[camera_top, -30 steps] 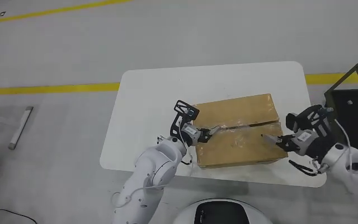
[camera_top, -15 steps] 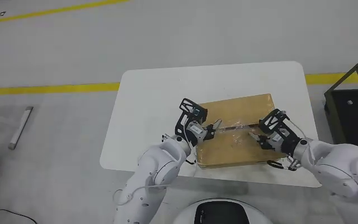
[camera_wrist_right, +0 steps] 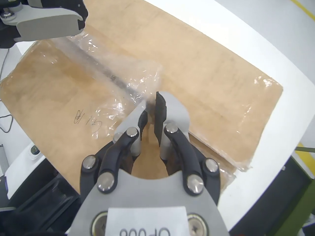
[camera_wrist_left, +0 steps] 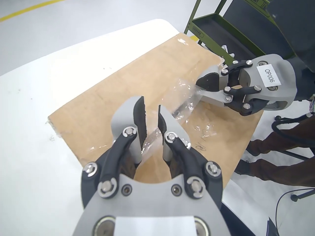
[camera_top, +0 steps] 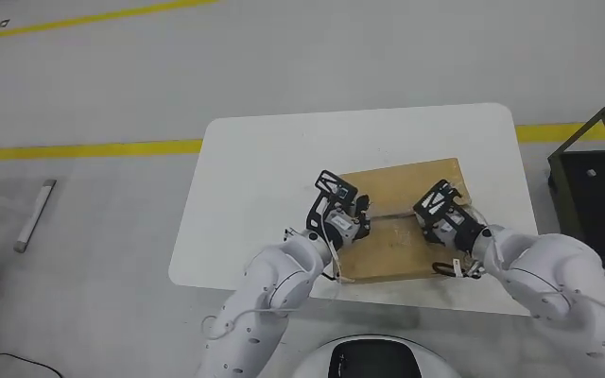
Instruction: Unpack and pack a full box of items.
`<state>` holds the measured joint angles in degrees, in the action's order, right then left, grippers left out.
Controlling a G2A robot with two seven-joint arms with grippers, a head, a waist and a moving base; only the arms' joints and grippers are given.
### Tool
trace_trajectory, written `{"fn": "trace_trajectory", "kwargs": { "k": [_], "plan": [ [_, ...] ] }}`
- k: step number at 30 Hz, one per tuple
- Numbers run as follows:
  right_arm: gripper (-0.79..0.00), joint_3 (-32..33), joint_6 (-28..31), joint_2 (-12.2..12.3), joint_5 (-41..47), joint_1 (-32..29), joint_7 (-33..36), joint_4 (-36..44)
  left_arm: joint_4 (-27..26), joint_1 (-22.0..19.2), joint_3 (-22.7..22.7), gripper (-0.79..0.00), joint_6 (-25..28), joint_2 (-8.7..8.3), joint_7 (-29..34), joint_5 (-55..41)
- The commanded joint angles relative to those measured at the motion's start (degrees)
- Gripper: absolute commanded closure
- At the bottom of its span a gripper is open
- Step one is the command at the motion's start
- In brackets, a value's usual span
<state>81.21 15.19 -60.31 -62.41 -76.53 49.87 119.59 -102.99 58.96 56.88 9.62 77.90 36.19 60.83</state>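
The box [camera_top: 406, 184] sits closed on the side of the white worktop [camera_top: 265, 189] nearest the robot, with both top flaps lying flat and meeting along a middle seam. That seam is covered by clear tape [camera_wrist_right: 108, 72], which looks crumpled and partly lifted from the cardboard rather than smooth. Your left hand [camera_wrist_left: 151, 106] is at one end of the seam, low over the lid. Its fingers are parted by a narrow gap and the loose tape runs just under and between them, so it is about to be clamped rather than released. Your right hand [camera_wrist_right: 151, 101] is at the other end of the seam, its tip right at the wrinkled tape. You cannot tell from here whether it has a pinch on the tape or only touches it. By these pictures you are at the very start: the seal is loosened but not off, no flap is raised and nothing has come out. Opening, emptying and repacking are all left to do. A green cart [camera_wrist_left: 216, 25] stands just beyond the worktop's edge.
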Motion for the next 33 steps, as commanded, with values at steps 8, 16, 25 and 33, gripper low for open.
{"fn": "trace_trajectory", "kwargs": {
  "k": [8, 16, 25, 33],
  "plan": [
    [0.000, -1.64, 2.12, 0.25, -6.97, -1.11, -0.20, 2.85, 1.37, -0.33, -1.31, 0.000, -0.12, 0.31, -0.77, 0.16],
    [0.000, -1.63, 3.23, 0.38, -9.07, -1.32, -0.17, 3.31, 3.07, -0.63, -2.10, 0.000, -1.03, 0.52, -1.28, 1.81],
    [-0.166, -1.18, 2.84, 0.46, -13.25, -1.45, -2.14, 4.30, 4.38, -0.87, -2.66, 0.000, -2.26, 0.78, -1.06, 3.27],
    [-0.268, 0.37, -0.29, 0.34, -15.47, -2.25, -5.93, 4.62, 4.34, -0.64, -2.57, 0.000, -2.46, 0.88, -0.89, 3.71]
  ]
}}
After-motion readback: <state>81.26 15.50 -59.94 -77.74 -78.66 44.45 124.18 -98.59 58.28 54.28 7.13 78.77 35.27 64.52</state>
